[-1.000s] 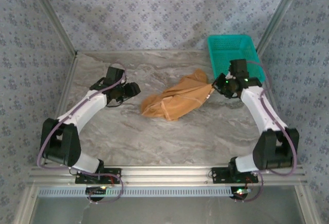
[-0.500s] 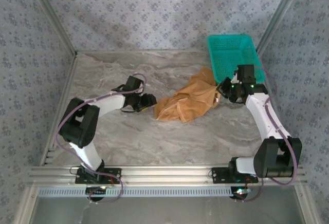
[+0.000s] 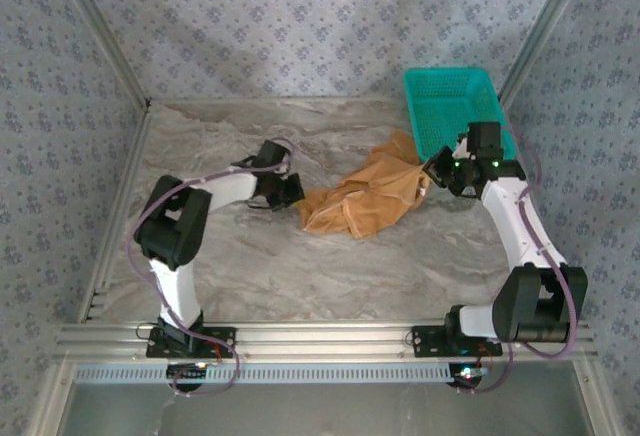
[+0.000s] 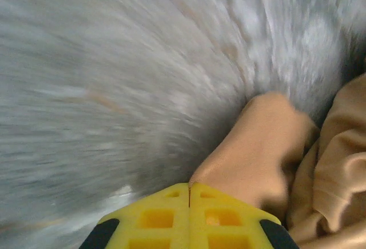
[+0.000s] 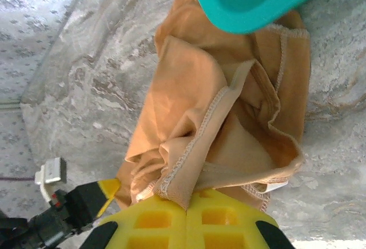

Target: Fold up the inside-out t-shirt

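The left tool [image 4: 189, 187] is clenched on a rounded fold at the left end of the inside-out t-shirt [image 3: 360, 201]. The right tool [image 5: 187, 199] is clenched on a stitched hem at the shirt's right end. The shirt lies bunched on the middle of the desk [image 3: 300, 276]. Its far corner reaches the teal basket [image 3: 455, 106], though I cannot tell whether it is tucked under. The cloth looks thin, light and limp, so it will likely sag and slide. Hems and seams offer the surest hold. The basket's rim crowds the right tool and may snag the cloth.

Teal basket [image 3: 450, 106] (far right) on marble table [image 3: 300, 266]
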Tool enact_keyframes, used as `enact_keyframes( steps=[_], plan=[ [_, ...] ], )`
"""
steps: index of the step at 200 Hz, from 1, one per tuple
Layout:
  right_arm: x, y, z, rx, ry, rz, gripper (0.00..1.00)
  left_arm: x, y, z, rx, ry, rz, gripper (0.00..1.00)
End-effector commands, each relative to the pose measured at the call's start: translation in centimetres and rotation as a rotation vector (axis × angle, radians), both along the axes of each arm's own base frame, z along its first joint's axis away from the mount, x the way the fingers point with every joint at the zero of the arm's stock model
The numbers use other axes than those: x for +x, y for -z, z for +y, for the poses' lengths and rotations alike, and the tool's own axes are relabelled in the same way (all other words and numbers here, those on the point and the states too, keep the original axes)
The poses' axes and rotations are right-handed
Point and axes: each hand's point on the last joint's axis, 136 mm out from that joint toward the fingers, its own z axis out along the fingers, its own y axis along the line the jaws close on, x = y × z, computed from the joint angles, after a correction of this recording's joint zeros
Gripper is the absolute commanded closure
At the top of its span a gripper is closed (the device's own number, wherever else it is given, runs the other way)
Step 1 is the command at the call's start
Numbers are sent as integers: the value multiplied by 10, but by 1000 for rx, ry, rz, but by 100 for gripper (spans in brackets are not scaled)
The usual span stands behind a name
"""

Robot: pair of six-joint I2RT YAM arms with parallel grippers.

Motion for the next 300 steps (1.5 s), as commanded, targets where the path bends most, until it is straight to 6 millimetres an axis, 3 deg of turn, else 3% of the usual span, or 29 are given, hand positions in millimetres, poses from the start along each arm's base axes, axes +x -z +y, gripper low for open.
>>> enact_keyframes(
  steps=[1,14,29,40,52,76,130,153,220,244,270,300],
  plan=[
    [13,-52,-8,12,-18,-106,100,30,-119,87,2,-197,-196,100],
    [15,-70,-19,12,7,-141,100,27,-172,132,10,-305,-297,100],
    [16,-83,-28,15,27,-175,100,15,-220,163,23,-379,-410,100],
    [15,-87,-32,24,35,-187,100,4,-240,173,25,-404,-461,100],
    [15,-88,-32,29,36,-190,100,-5,-248,174,17,-403,-483,100],
    [17,-82,-29,56,42,-196,100,-18,-233,171,-1,-393,-461,100],
    [8,-52,-22,54,15,-128,100,-42,-152,163,0,-368,-311,100],
    [5,-39,-17,59,1,-101,100,-50,-128,162,22,-352,-257,100],
    [11,-41,-4,69,-40,-98,100,-48,-134,165,35,-361,-275,100],
    [18,-74,10,96,-96,-196,100,-48,-168,175,63,-386,-346,100],
    [15,-125,26,102,-166,-334,100,-54,-231,196,99,-469,-473,100],
    [-2,-180,45,125,-248,-486,100,-75,-302,208,90,-518,-636,100]
  ],
)
